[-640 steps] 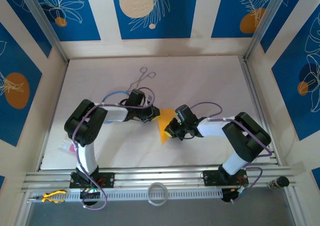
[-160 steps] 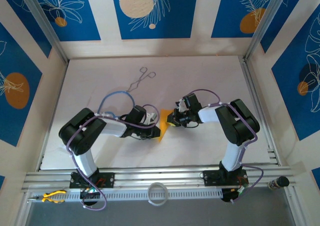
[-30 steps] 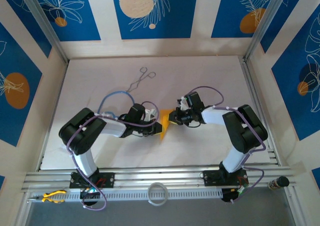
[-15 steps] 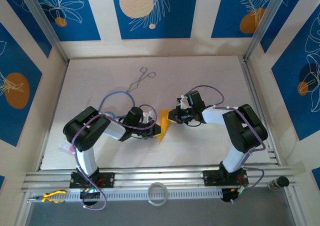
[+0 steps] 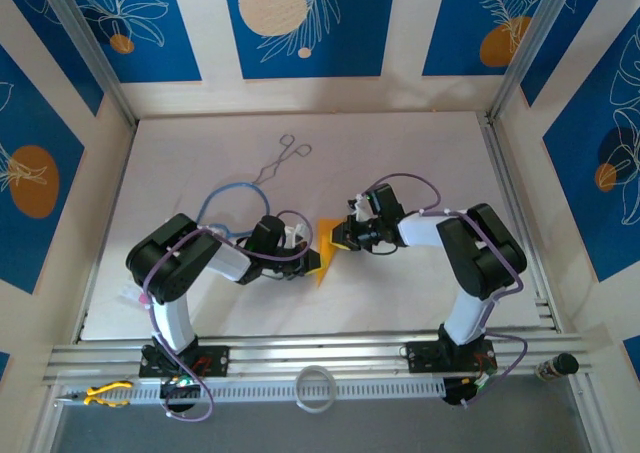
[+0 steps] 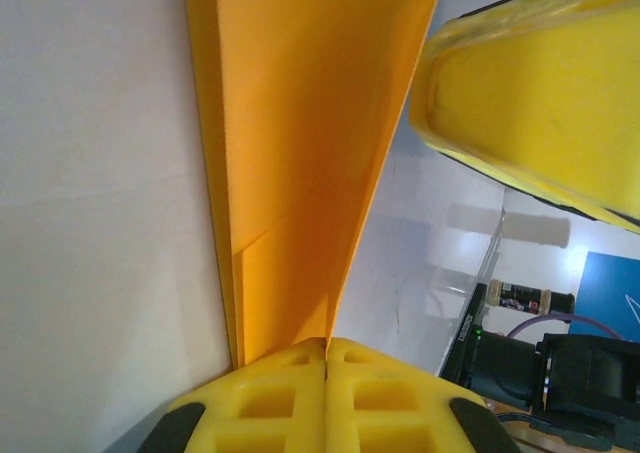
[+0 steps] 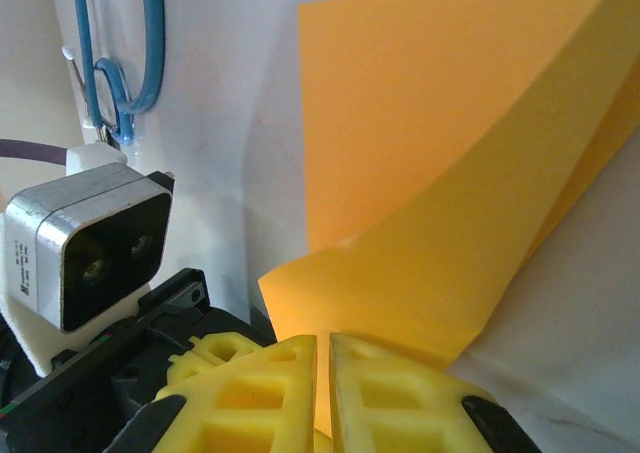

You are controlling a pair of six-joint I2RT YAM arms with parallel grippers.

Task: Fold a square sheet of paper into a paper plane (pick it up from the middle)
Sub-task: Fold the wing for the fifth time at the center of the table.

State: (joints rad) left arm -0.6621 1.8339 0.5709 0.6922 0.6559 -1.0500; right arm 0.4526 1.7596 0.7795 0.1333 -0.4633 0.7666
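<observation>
Near the middle of the desk, the part-folded paper plane seems steadied for creasing, the left gripper with jaws pressed together on its narrow end and the right gripper with jaws slightly open at a raised flap.

- The table is lit brightly and evenly from above; shadows are kept soft.
- The left gripper is rendered no blurrier than the paper plane.
</observation>
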